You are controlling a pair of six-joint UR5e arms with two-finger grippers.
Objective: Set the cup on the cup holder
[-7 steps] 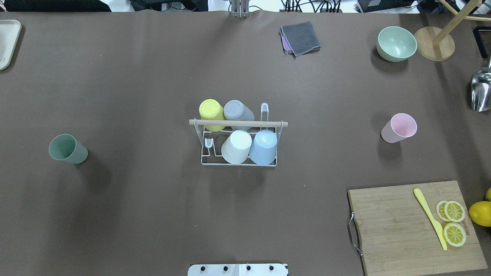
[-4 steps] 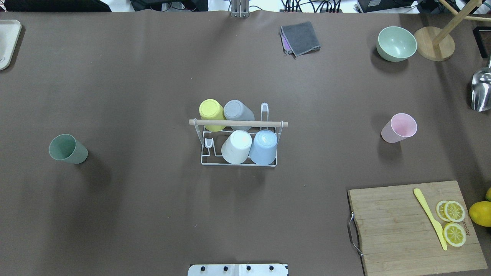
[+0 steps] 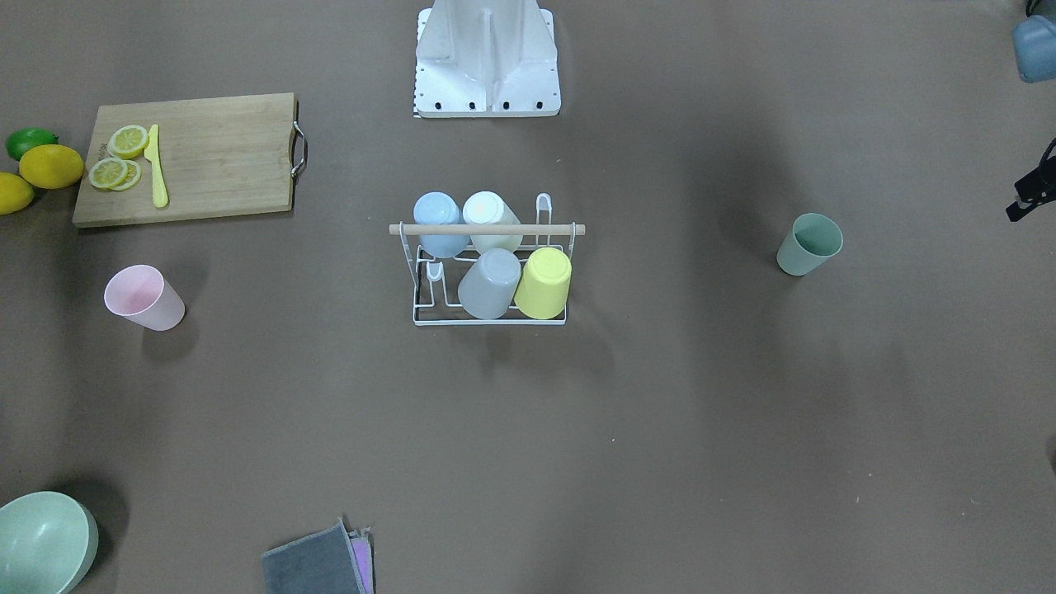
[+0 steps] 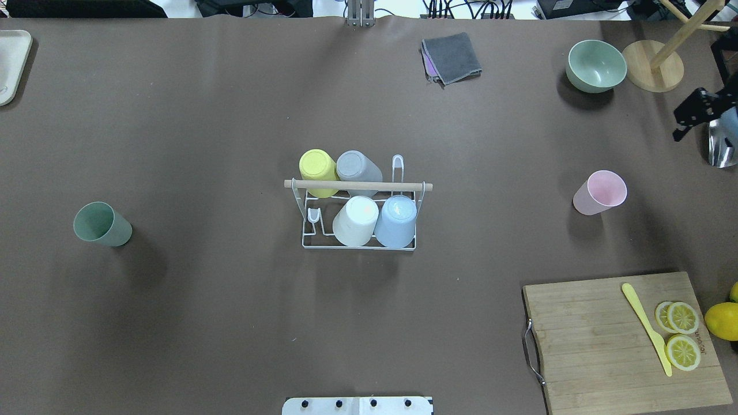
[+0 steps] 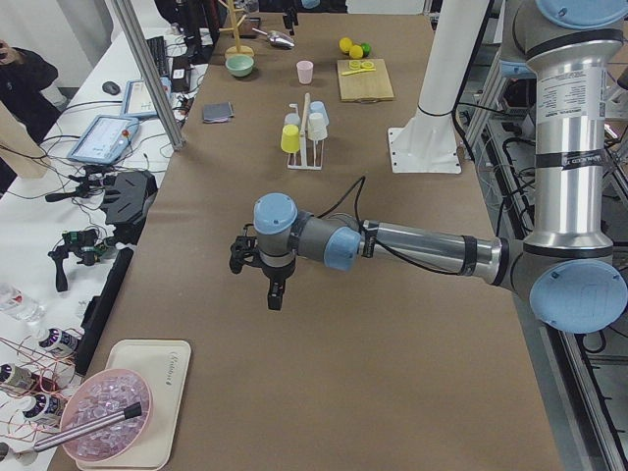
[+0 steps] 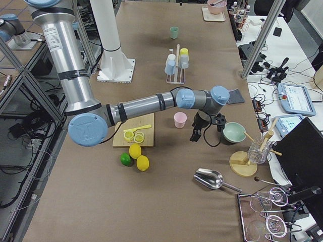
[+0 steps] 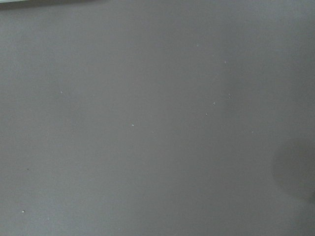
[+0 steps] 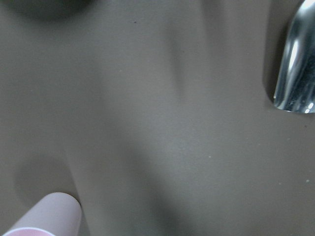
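Observation:
The cup holder [image 4: 357, 185], a white wire rack with a wooden rod handle, stands mid-table and also shows in the front view [image 3: 487, 229]. Yellow, grey, white and blue cups sit upside down on it. A pink cup [image 4: 599, 193] stands upright to its right, and its rim shows in the right wrist view [image 8: 47, 216]. A green cup [image 4: 102, 223] stands upright far to its left. My right gripper [image 4: 692, 118] hovers beyond the pink cup at the table's right edge and looks open and empty. My left gripper [image 3: 1031, 194] is past the green cup, partly out of view; it looks open in the exterior left view [image 5: 257, 280].
A cutting board [image 4: 605, 340] with lemon slices and a yellow knife lies front right, lemons beside it. A green bowl [image 4: 597, 65], a wooden stand [image 4: 654, 66], a metal scoop [image 4: 723, 144] and a grey cloth [image 4: 451, 56] lie at the back right. A tray [image 4: 11, 63] lies back left.
My right gripper has come into the overhead view at the right edge, next to the metal scoop. The cups and the rack have not moved.

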